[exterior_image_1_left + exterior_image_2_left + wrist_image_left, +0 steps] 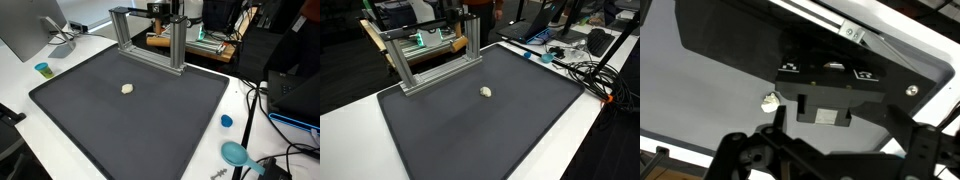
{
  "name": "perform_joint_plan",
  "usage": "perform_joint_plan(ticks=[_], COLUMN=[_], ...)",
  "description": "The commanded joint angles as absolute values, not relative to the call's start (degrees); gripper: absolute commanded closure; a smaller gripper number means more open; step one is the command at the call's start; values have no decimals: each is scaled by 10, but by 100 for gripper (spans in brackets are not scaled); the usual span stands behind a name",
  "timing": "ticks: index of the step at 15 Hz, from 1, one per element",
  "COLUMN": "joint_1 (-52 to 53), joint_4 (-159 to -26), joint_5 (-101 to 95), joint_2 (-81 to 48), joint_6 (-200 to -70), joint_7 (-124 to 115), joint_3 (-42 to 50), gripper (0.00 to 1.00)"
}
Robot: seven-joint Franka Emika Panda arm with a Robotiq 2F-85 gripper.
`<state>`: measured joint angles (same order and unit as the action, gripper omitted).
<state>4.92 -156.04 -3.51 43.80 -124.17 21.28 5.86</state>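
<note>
Dark mat [150, 125] on table [75, 50]: end effector [830, 152] seen open above small white lump [768, 101]; approach phase judged, centring over it needed.

Surface: black mat [120, 130] covering most of a white table [85, 45].
Far edge of the mat: aluminium frame [146, 40] standing upright, with a wooden board [210, 50] beyond it.
One corner off the mat: grey monitor [25, 25], with a small teal cup [42, 69] just beside the mat.
Opposite side of the mat: blue cap [226, 121], teal dish [235, 153], tangled cables [582, 70].
Beyond the mat: dark, cluttered desks.
Light: even, indoor.
</note>
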Motion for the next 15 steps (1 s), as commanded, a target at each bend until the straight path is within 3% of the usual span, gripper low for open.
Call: perform_joint_plan(ticks=[1, 7, 15], joint_1=[50, 44, 38], joint_4=[-1571, -1547, -1553], joint_5=[-30, -19, -22], joint_2=[430, 424, 400], joint_6=[-1252, -1228, -1303], joint_7=[194, 173, 119], joint_3=[53, 60, 42], gripper=[0, 0, 0])
